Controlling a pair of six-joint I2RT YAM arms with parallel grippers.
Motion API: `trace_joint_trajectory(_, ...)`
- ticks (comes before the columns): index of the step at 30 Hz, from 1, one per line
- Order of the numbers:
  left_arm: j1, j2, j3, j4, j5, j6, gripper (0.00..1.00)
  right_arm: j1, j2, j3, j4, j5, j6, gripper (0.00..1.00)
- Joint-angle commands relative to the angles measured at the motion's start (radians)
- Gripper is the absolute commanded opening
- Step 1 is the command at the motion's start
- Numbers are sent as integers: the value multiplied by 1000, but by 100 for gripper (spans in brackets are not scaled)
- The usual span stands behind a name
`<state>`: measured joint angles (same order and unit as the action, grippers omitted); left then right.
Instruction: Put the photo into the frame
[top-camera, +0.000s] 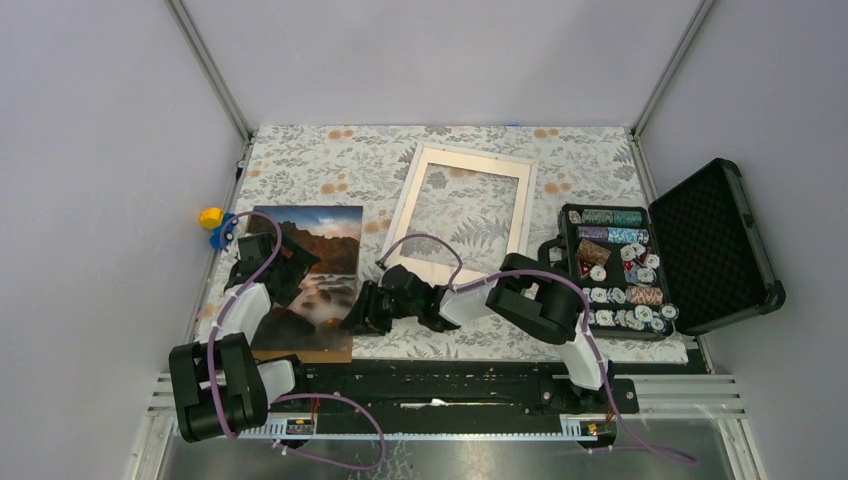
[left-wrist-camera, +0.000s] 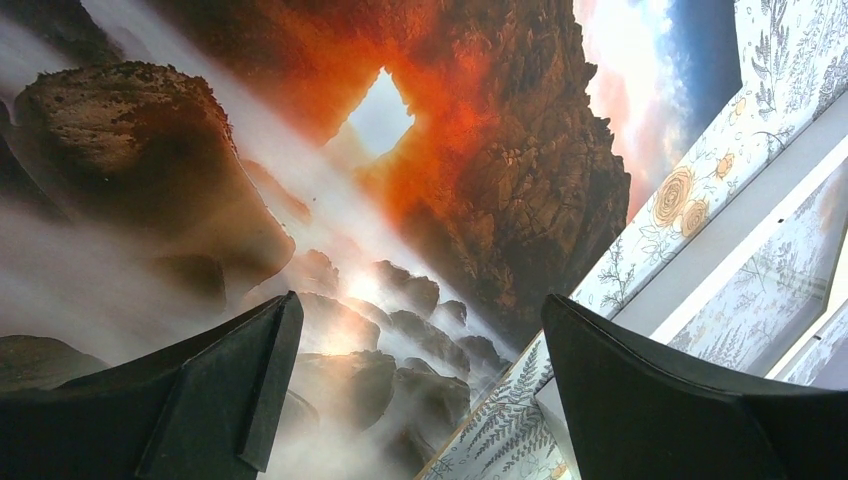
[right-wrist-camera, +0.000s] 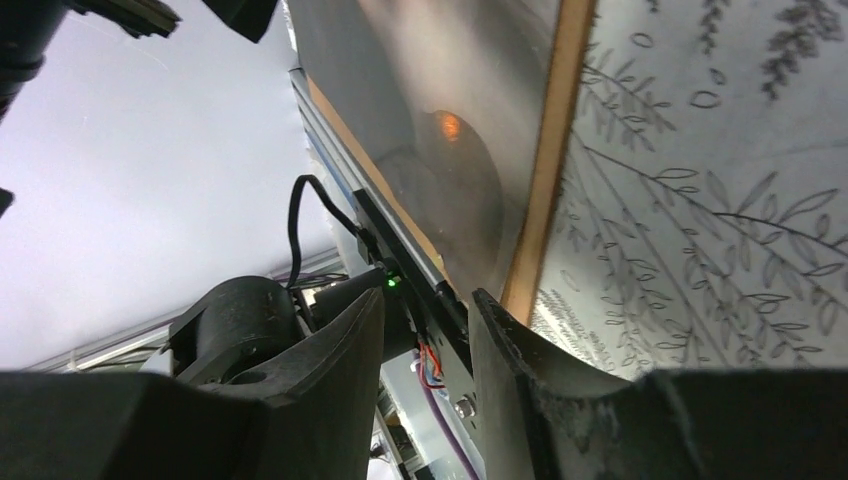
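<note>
The photo (top-camera: 305, 275), a dark landscape with an orange glow, lies flat at the left of the table on a brown backing board (top-camera: 322, 355). The white frame (top-camera: 470, 153) lies flat to its right, further back. My left gripper (top-camera: 283, 255) hovers low over the photo (left-wrist-camera: 400, 150), wide open and empty (left-wrist-camera: 420, 300), with the frame's white bar (left-wrist-camera: 720, 250) off to the right. My right gripper (top-camera: 360, 312) is at the photo's near right edge. Its fingers (right-wrist-camera: 340, 350) stand a narrow gap apart (right-wrist-camera: 430, 295) beside the board's brown edge (right-wrist-camera: 548, 150); nothing shows between them.
An open black case (top-camera: 715, 240) of poker chips (top-camera: 620, 270) stands at the right. A small yellow and blue object (top-camera: 212, 222) sits at the table's left edge. Walls enclose the floral tablecloth (top-camera: 330, 160) on three sides. The arms' black base rail (top-camera: 440, 385) runs along the near edge.
</note>
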<state>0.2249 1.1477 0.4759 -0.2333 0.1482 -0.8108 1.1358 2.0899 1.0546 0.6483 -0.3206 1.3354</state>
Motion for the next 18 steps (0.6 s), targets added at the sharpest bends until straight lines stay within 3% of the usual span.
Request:
trace_joint_trajectory(1, 15, 38, -34, -23, -20, 7, 99, 15, 31, -15, 62, 29, 39, 44)
trace_joint_trajectory(18, 25, 15, -28, -24, -24, 22, 98, 47, 91, 38, 47, 47, 47, 46)
